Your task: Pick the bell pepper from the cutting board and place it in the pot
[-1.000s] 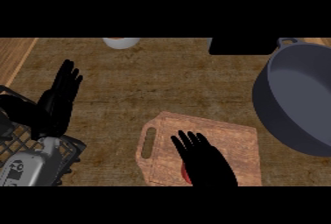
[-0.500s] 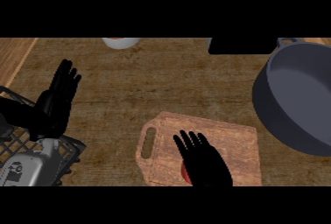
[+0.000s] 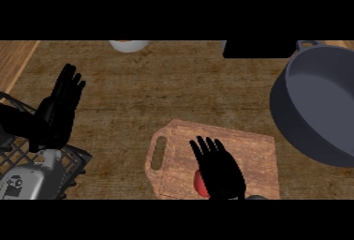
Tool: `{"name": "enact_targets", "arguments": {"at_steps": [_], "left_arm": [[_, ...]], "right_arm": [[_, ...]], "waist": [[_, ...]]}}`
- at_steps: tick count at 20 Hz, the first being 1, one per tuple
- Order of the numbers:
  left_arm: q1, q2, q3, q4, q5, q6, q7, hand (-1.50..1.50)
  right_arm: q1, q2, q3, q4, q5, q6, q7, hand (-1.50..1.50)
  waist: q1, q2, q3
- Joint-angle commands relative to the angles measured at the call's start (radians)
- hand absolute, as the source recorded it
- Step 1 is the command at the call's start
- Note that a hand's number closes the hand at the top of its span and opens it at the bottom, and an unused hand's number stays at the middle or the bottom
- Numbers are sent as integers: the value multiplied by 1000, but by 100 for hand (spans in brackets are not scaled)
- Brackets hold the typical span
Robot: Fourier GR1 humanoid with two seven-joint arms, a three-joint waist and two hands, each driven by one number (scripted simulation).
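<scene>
The right hand (image 3: 220, 171) came in from the lower edge and lay flat over the cutting board (image 3: 252, 150), palm down. Its fingers (image 3: 207, 150) were straight and slightly fanned, pointing toward the far side of the counter and closed on nothing. The bell pepper (image 3: 200, 184) lay on the board under this hand. Only a narrow red sliver showed along the hand's left side, near the board's near edge, and the rest was hidden by the palm. Whether the palm touched the pepper could not be told from this view.

The board sat slightly turned on the brown counter (image 3: 173, 89), with its handle slot (image 3: 160, 152) at its left end, beside the hand. To the right of the board, near but apart from it, stood the large grey pot (image 3: 325, 117), its mouth facing up and one loop handle (image 3: 307, 44) at its far rim.

The left hand (image 3: 59, 112) rested at the view's left side, well apart from the board, fingers straight and pointing up. It was above a black wire rack (image 3: 76, 161) in the lower left corner. At the far edge of the counter stood a white cup (image 3: 129, 45), with a black block (image 3: 259, 49) to its right.
</scene>
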Motion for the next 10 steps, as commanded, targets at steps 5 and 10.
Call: {"name": "enact_targets", "arguments": {"at_steps": [5,10], "left_arm": [[26,64,79,46,2,-52,-50,0],[-69,62,88,25,-7,-30,63,0]], "right_arm": [[-9,-66,35,93,57,1,-200,150],[-10,-22,1,117,94,1,-242,150]], "waist": [[10,-2,1],[6,-3,2]]}}
